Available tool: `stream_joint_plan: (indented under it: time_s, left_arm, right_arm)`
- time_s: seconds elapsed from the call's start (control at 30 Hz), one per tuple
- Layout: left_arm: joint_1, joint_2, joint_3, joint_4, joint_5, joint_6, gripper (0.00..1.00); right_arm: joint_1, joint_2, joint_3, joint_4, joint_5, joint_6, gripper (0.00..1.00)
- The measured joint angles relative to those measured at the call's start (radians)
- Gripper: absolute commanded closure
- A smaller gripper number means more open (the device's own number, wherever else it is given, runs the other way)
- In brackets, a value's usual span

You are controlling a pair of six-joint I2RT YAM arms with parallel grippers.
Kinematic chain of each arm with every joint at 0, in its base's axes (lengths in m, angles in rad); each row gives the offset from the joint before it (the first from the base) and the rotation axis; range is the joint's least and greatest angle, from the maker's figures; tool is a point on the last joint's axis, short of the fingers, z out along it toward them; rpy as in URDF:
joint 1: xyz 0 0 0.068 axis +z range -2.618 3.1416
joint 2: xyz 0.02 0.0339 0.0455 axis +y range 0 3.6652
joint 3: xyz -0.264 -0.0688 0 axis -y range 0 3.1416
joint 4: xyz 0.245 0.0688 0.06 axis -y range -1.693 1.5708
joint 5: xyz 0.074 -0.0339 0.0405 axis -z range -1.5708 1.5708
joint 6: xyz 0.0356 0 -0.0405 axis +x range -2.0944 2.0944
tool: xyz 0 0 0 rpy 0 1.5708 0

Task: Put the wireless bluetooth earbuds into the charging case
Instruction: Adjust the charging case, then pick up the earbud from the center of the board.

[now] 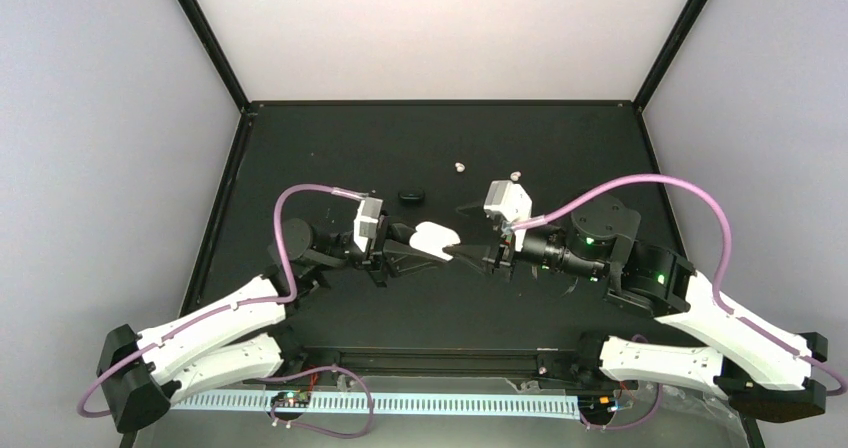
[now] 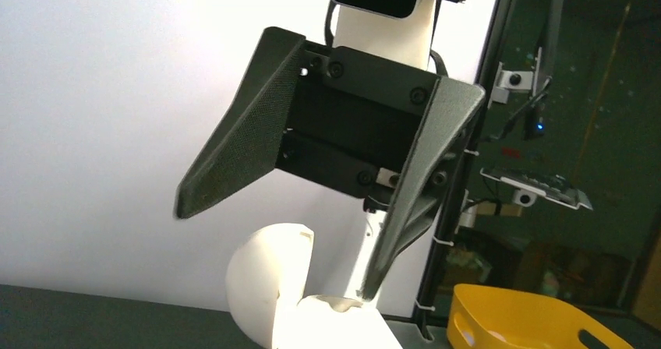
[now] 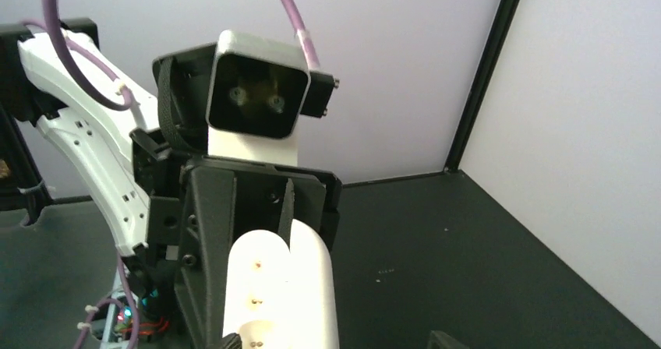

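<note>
Pale lavender walls close in a matte black tabletop point(image 1: 330, 148), and black frame posts rise at its far corners; the charging case point(image 1: 437, 238), white and hinged open, sits near the middle of this surface and serves as the marker for the rest; to the case's left, the left gripper point(image 1: 424, 240) reaches in with its fingers clamped on the case's sides; just beyond the case and a little to its left, a small black oval thing point(image 1: 411, 196) lies on the table, too small to identify; beyond the case and slightly to its right, the first white earbud point(image 1: 459, 166) lies loose on the black surface; immediately right of the case, the right gripper point(image 1: 462, 253) points at it with its fingers spread apart, one fingertip touching the open half; farther right and beyond the case, the second white earbud point(image 1: 516, 175) lies on the table; in the left wrist view, a yellow tub point(image 2: 522, 318) stands right of the case, past the enclosure's post.
</note>
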Motion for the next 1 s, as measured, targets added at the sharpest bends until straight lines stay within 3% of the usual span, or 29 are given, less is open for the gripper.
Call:
stream_joint_plan:
  time_s: [0.17, 0.37, 0.57, 0.8, 1.0]
  left_arm:
    - [0.000, -0.072, -0.077, 0.019, -0.092, 0.002, 0.98]
    - [0.000, -0.137, -0.143, 0.019, -0.181, 0.006, 0.98]
    - [0.000, -0.208, -0.208, 0.019, -0.243, 0.006, 0.99]
    - [0.000, -0.316, -0.239, -0.031, -0.274, 0.027, 0.99]
    - [0.000, -0.393, -0.239, -0.093, -0.297, 0.081, 0.98]
  right_arm:
    - [0.000, -0.018, -0.002, 0.061, -0.040, 0.072, 0.23]
    - [-0.032, -0.053, -0.011, 0.174, -0.082, 0.176, 0.20]
    - [-0.291, -0.063, -0.130, 0.290, -0.049, 0.346, 0.26]
    - [-0.599, 0.181, -0.415, 0.405, 0.030, 0.545, 0.32]
    - [-0.761, 0.457, -0.467, 0.513, 0.140, 0.652, 0.38]
